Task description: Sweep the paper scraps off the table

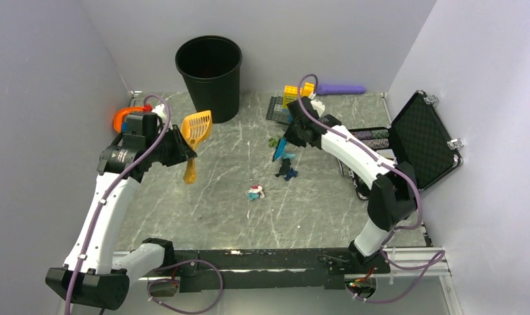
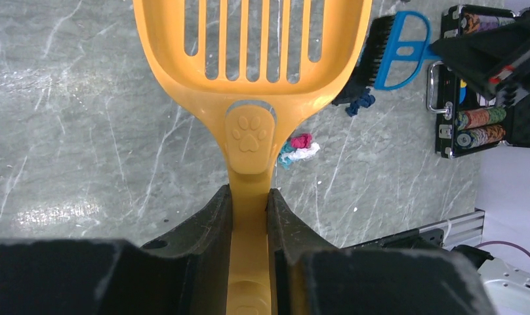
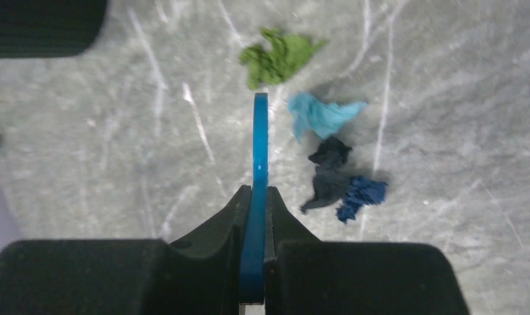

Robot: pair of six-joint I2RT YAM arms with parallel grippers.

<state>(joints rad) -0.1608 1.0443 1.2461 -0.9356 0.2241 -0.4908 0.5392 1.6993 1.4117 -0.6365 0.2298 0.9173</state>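
**Figure.** Worktop [image 1: 203, 216] from above, with my two arms.

**Paper scraps** [image 1: 287, 174]: all lie on the worktop, around its centre, in two groups.
- Far group, four wads under my right wrist: one green scrap [image 3: 279, 58], one teal scrap [image 3: 323, 114], one black scrap [image 3: 326, 172] and one navy scrap [image 3: 361, 192]. The last two touch.
- Near group: one small cluster [image 1: 255, 192] of pink, white and teal wads pressed together. I cannot count them singly.

**Other items:**
- One black bucket [image 1: 210, 73] at the far edge.
- One open case [image 1: 423, 138] at the right, holding rows of poker chips [image 2: 480, 118].
- One stack of yellow bricks [image 1: 295, 93] on one dark baseplate [image 1: 277, 108].

**Left arm:** it rises from the near-left base, bends at the elbow and points its wrist to the right. My left tool [image 2: 249, 197] is clamped on the handle of one orange slotted scoop [image 2: 249, 39]. The blade points toward the bucket and is raised off the worktop.

**Right arm:** it reaches from the near-right base forward and to the left, with the wrist tipped down over the far group. My right tool [image 3: 254, 197] is clamped on the flat handle of one blue brush [image 3: 260, 141], seen edge-on in the wrist view. The brush's far end is just beside the green and teal scraps. I cannot tell whether the bristles touch the worktop.
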